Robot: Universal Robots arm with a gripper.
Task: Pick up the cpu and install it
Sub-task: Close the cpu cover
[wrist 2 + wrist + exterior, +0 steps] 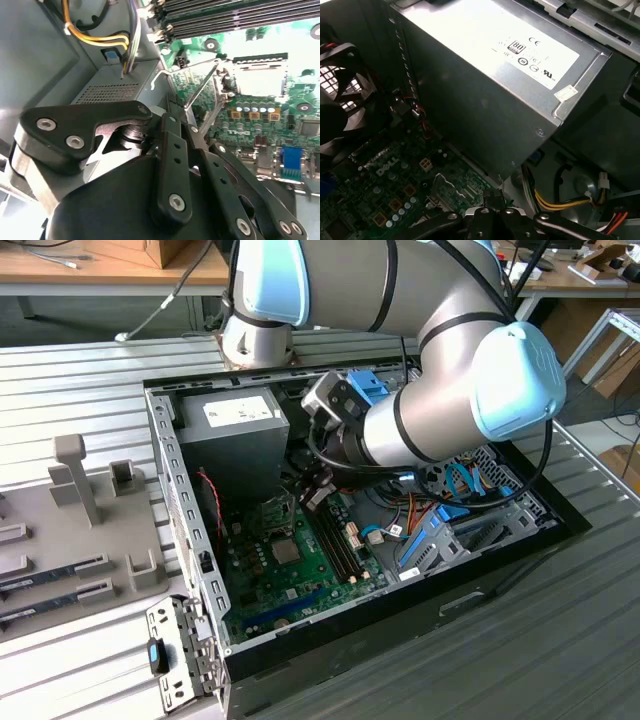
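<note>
Inside the computer case, the gripper is hovering pinched shut near the open socket, carrying no cpu.

A ribbed metal bench carries an open computer case, lying on its side. Just beside the case, toward the exterior view's left, a grey fixture plate lies on the bench with upright holders and slots.
</note>
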